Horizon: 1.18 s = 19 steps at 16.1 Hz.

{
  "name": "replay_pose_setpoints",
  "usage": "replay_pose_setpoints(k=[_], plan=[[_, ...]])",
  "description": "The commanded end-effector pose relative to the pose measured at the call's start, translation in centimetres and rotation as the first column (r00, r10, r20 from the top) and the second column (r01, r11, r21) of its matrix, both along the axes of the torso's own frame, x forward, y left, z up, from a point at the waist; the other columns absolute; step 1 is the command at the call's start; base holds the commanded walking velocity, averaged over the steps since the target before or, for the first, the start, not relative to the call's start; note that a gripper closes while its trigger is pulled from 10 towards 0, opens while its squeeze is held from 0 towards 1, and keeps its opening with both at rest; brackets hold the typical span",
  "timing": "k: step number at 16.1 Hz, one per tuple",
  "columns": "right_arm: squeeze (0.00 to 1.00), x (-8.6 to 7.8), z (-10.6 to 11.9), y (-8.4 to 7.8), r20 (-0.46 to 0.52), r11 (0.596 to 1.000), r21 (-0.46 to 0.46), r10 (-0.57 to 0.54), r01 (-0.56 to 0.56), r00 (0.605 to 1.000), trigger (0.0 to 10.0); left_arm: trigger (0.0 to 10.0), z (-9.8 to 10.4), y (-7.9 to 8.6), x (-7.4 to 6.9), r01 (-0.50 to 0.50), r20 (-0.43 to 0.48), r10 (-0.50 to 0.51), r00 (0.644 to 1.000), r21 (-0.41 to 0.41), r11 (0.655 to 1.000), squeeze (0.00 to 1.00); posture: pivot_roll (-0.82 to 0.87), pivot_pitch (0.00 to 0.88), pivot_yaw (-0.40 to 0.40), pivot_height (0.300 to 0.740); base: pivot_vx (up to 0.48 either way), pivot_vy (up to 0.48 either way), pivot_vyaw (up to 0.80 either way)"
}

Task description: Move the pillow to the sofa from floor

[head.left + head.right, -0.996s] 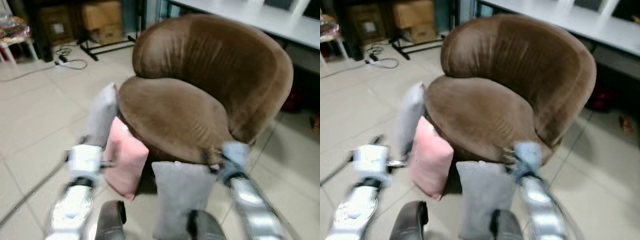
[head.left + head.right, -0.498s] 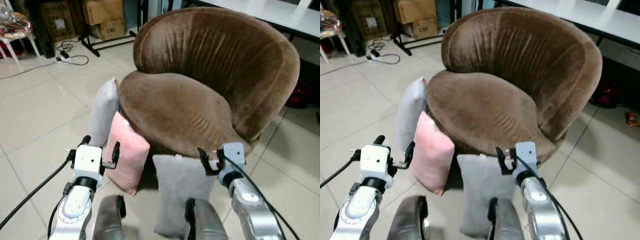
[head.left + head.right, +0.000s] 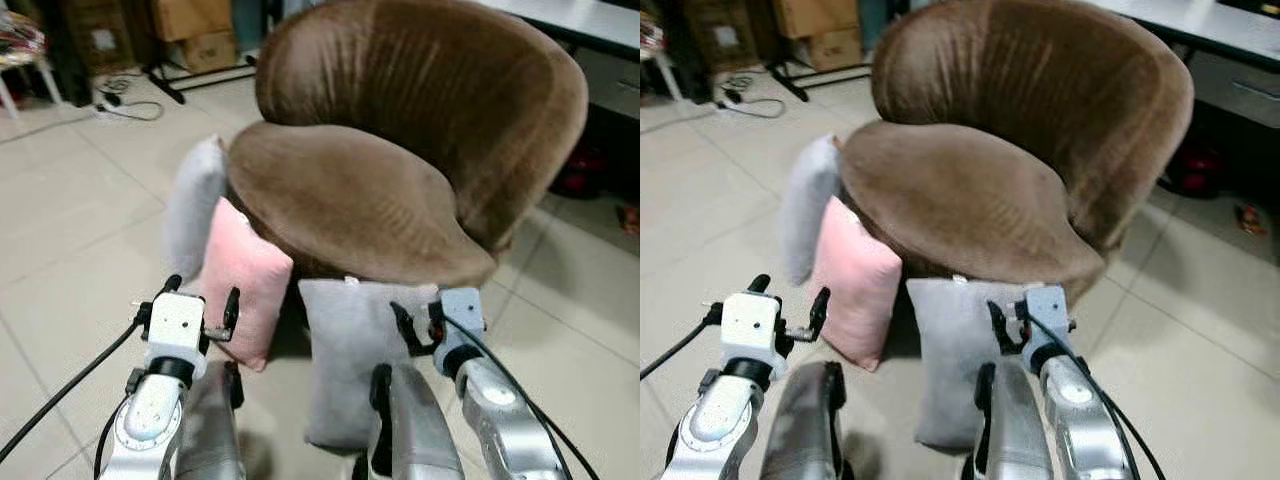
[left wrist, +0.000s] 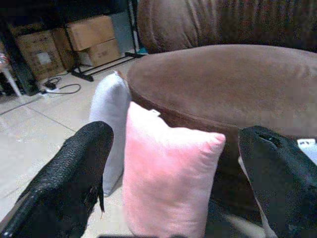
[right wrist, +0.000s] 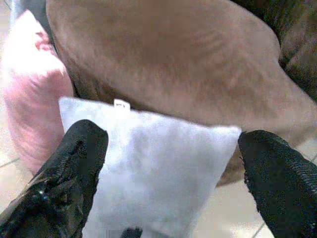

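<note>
Fingers spread wide on both grippers, right gripper (image 3: 420,325) aimed at grey pillow (image 3: 350,350) leaning upright on floor (image 3: 70,240) against sofa (image 3: 400,150), left gripper (image 3: 200,305) facing pink pillow (image 3: 243,280) beside it, likely lining up a grab, nothing held yet.

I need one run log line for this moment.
phase: approach | left claw: open, facing pink pillow | right claw: open, facing grey pillow | pillows: on floor
</note>
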State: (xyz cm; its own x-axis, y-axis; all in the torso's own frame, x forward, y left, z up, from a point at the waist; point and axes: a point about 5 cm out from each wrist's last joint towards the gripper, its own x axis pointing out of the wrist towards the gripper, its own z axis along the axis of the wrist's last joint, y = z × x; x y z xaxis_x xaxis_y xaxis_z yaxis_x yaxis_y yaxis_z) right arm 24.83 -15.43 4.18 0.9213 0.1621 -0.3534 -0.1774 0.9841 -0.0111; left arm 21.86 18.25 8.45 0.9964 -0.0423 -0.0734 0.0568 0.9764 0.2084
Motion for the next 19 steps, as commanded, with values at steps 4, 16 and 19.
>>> replay_pose_setpoints(k=[4, 16, 19], plan=[[0.00, 0.5, -0.2, 0.4, -0.034, 0.999, 0.036, 0.042, -0.041, 0.999, 10.0, 10.0, -0.1, 0.1, 0.0, 0.008, -0.009, -0.008, 1.000, 0.002, 1.000, 0.00, 0.05, 0.023, -0.083, 0.460, 0.000, 0.000, 0.00], [1.00, 6.0, 0.2, 4.0, 0.000, 0.995, 0.081, 0.050, -0.049, 0.999, 10.0, 10.0, 2.3, -0.6, 1.4, 0.371, -0.036, -0.370, 0.928, 0.027, 0.928, 0.00, 0.07, 0.208, -0.004, 0.460, 0.000, 0.000, 0.00], [1.00, 7.5, 0.6, 3.8, 0.004, 0.998, 0.062, -0.009, 0.009, 1.000, 10.0, 10.0, 2.9, -2.0, 0.2, 0.452, -0.038, -0.453, 0.891, -0.029, 0.892, 0.00, 0.05, 0.315, 0.002, 0.460, 0.000, 0.000, 0.00]])
